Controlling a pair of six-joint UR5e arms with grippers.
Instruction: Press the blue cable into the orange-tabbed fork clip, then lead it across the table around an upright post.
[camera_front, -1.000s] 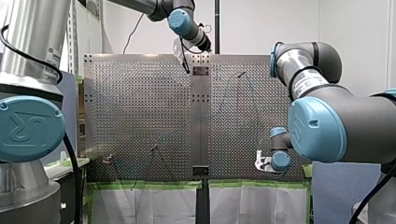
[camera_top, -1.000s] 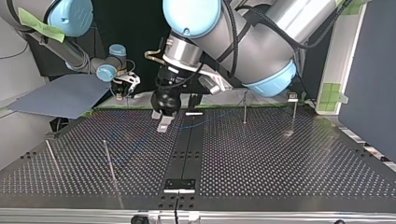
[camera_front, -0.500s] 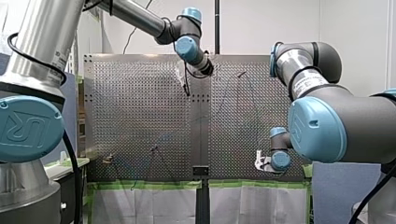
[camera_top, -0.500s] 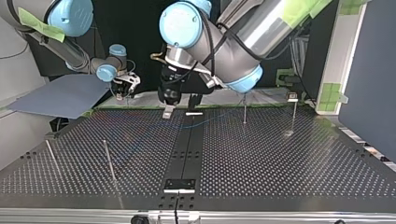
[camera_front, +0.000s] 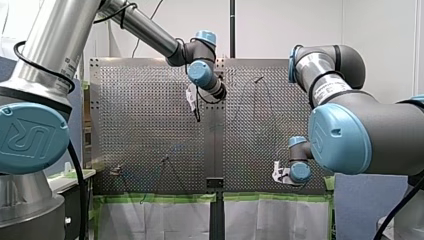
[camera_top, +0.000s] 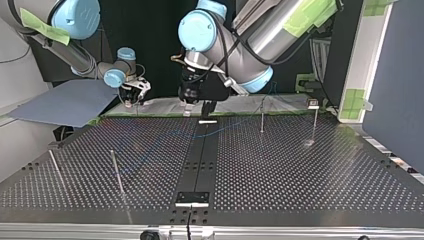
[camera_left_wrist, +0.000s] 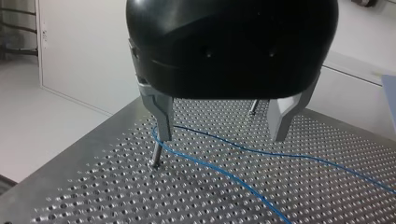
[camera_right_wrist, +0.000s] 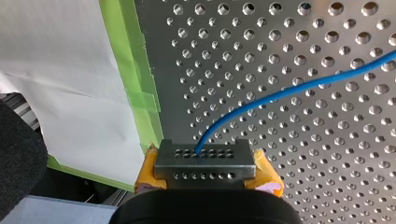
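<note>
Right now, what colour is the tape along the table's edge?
Green tape, clearest in the right wrist view.

Robotics lab for sure. I'm working over a perforated metal table (camera_top: 300, 175), with thin upright posts (camera_top: 262, 119) standing near my left gripper (camera_left_wrist: 222, 137), green masking tape (camera_right_wrist: 140, 100) along the edge just beside my right gripper (camera_right_wrist: 205, 163), and plain white walls (camera_front: 280, 30) beyond.

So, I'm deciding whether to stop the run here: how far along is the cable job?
Looks done: the blue cable bends round an upright post beside the left tool, which is open and gripping nothing. In hand: the right tool is shut on the cable's end. Left, or unconfirmed: the fork clip is too small here to show whether the cable is seated.
</note>
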